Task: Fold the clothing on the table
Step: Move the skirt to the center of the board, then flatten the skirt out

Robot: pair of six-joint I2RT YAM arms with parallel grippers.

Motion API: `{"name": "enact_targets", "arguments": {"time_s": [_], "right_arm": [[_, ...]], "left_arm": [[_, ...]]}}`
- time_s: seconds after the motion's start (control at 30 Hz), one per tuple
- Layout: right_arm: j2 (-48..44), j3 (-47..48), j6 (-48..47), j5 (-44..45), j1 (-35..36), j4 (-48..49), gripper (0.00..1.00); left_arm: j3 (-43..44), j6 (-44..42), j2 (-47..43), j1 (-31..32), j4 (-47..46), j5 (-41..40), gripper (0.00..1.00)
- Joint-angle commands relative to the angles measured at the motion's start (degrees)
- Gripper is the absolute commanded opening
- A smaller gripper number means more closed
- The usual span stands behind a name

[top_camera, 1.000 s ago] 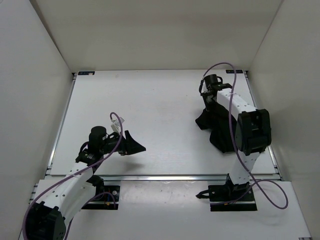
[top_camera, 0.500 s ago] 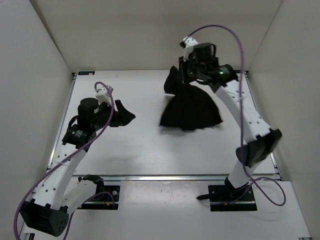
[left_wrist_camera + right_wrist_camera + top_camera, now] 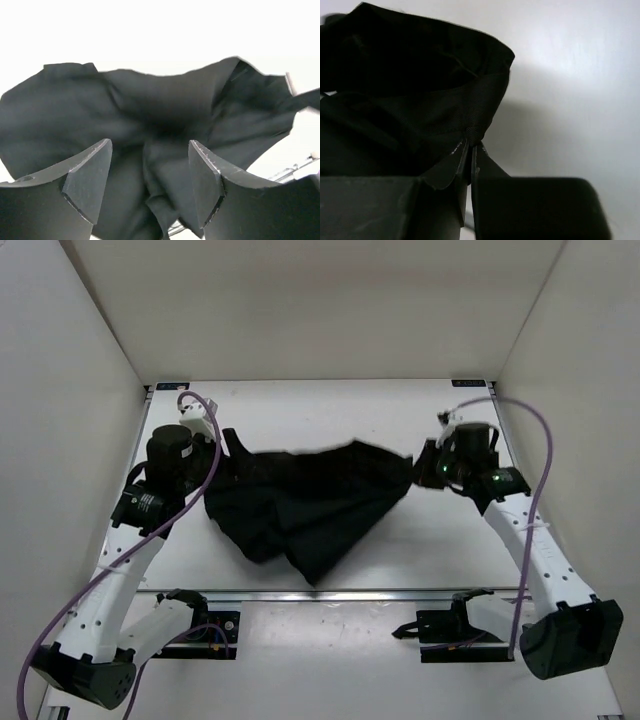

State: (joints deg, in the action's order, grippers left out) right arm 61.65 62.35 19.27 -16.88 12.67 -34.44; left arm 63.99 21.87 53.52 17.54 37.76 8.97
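White links, black joints
Left arm (image 3: 130, 570) and right arm (image 3: 535, 550): white links, black motor housings, a purple cable (image 3: 548, 450) looping off each; left hand (image 3: 232, 445) and right hand (image 3: 425, 468) black, with wedge-shaped fingers (image 3: 85, 185).

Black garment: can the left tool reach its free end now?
Probably yes: the left tool stands open with the black garment right ahead, nothing between; the right tool pins the far end.

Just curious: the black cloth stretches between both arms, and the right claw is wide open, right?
Not quite. The right claw is pinched shut on an edge of the black cloth, as the right wrist view shows. The rest is right.
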Motion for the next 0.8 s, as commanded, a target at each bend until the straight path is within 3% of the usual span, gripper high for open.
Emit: {"name": "enact_targets", "arguments": {"time_s": [0.0,0.13,0.27,0.37,0.5,0.63,0.77], "right_arm": [[-2.84,-9.32,4.64,-2.62,-4.12,-2.48,0.00],[-1.80,-12.77,3.59,-1.49,-7.91,-4.41,0.00],[0.75,-13.39,2.70,-0.52,-8.62,-5.46,0.00],[2.68,-14.53,2.10,-0.43,-8.89,-4.15,0.00],[4.18,-15.85,2.35,2.55,-8.18,-2.92,0.00],[6.28,-16.12,1.39,8.09,-8.27,-5.12,0.00],[5.50,-17.87,0.68,6.60,-9.07,-3.89,0.00]], "left_arm": [[-2.45,-0.60,0.09,0.30,-1.09,3.48,0.73],[-7.72,-0.42,2.72,1.18,-6.46,10.09,0.73],[-11.07,-1.91,6.76,5.21,-10.51,8.88,0.83],[-11.08,-0.26,12.21,9.08,-12.61,9.21,0.83],[-12.83,10.97,19.67,17.15,-21.73,14.05,0.79],[-10.82,17.93,27.33,24.98,-23.52,12.39,0.75],[-8.97,23.73,33.04,30.09,-25.18,8.79,0.75]]}}
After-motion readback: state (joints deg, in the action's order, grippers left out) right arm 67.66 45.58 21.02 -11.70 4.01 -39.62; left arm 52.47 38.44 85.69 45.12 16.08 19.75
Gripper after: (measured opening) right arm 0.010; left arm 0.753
